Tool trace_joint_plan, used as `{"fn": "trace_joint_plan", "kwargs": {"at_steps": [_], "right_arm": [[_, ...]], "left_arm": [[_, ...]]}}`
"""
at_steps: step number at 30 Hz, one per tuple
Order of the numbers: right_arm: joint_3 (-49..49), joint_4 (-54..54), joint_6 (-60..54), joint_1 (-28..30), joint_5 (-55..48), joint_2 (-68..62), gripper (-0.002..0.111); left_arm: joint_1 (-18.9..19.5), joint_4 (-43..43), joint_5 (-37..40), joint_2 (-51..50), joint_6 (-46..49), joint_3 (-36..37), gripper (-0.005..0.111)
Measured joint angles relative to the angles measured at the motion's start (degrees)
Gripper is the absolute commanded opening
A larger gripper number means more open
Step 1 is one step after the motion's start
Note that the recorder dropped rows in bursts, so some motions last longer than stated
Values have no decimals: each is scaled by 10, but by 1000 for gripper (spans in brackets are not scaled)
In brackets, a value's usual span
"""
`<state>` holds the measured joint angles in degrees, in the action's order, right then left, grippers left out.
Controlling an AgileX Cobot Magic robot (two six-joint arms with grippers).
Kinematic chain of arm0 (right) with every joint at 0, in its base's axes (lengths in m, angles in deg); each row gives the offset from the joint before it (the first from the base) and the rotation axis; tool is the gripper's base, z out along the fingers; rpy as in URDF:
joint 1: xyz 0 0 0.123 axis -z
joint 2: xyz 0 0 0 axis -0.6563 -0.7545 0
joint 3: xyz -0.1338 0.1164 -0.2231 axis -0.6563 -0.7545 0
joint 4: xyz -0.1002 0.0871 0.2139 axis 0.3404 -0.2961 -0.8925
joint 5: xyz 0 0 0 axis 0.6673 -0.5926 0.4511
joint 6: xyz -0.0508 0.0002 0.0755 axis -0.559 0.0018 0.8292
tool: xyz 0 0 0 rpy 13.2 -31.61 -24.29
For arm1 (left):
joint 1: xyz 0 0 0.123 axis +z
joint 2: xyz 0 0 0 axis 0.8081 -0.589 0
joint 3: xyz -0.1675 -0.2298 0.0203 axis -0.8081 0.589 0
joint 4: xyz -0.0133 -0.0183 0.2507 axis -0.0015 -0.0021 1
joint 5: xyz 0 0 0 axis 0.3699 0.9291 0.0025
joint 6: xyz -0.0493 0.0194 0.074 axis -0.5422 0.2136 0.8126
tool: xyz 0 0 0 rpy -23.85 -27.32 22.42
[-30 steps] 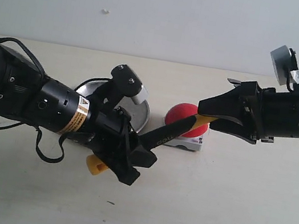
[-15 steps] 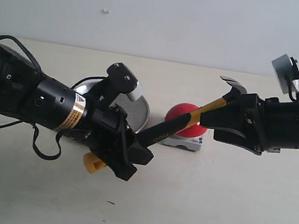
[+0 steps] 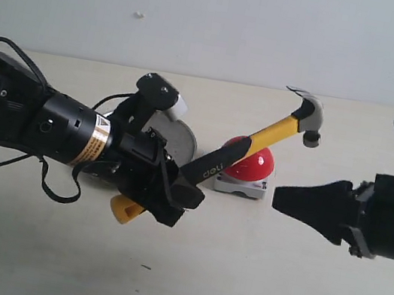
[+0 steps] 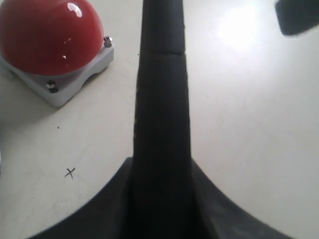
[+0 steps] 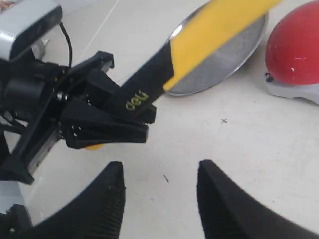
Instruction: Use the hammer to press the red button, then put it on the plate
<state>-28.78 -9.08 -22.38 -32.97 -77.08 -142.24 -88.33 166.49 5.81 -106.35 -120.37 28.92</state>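
Observation:
My left gripper (image 3: 171, 196) is shut on the hammer's (image 3: 259, 139) black grip near its yellow looped end. The handle slopes up to the right, and its silver-grey head (image 3: 306, 115) hangs in the air above and right of the red button (image 3: 255, 164). In the left wrist view the handle (image 4: 162, 94) runs out from the left gripper (image 4: 162, 172), with the red button (image 4: 47, 32) beside it. The plate (image 3: 181, 143) lies behind the left arm; the plate (image 5: 234, 57) also shows under the handle (image 5: 214, 27). My right gripper (image 3: 283, 199) (image 5: 159, 172) is open and empty, right of the button.
The button's grey-white square base (image 3: 239, 187) rests on the pale tabletop. A small cross mark (image 4: 70, 173) is drawn on the surface near it. A white wall stands behind the table. The left arm's cable (image 3: 59, 192) loops over the table on the left.
The right gripper has let go of the hammer near its head and drawn back to the right and lower. The left gripper kept the handle, and the head now stands higher.

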Motion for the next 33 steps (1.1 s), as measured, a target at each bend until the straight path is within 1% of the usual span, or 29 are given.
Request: {"fn": "trace_joint_plan", "kwargs": {"at_steps": [5, 6, 11, 15, 21, 26, 30, 33], "right_arm": [[-56, -5, -31, 0, 49, 106, 1], [-66, -6, -34, 0, 62, 134, 0], [-113, -8, -40, 0, 168, 286, 0], [-164, -9, -28, 0, 262, 436, 0], [-232, -9, -4, 0, 298, 637, 0], [-235, 71, 103, 0, 340, 750, 0], [-235, 98, 130, 0, 371, 798, 0], [-235, 98, 150, 0, 439, 815, 0]], "left_arm": [[0, 0, 5, 20, -25, 0, 0], [0, 0, 6, 22, -30, 0, 0], [0, 1, 16, 22, -50, 0, 0], [0, 1, 19, 22, -58, 0, 0], [0, 1, 24, 22, -70, 0, 0], [0, 1, 27, 22, -85, 0, 0], [0, 1, 28, 22, -98, 0, 0], [0, 1, 28, 22, -102, 0, 0]]}}
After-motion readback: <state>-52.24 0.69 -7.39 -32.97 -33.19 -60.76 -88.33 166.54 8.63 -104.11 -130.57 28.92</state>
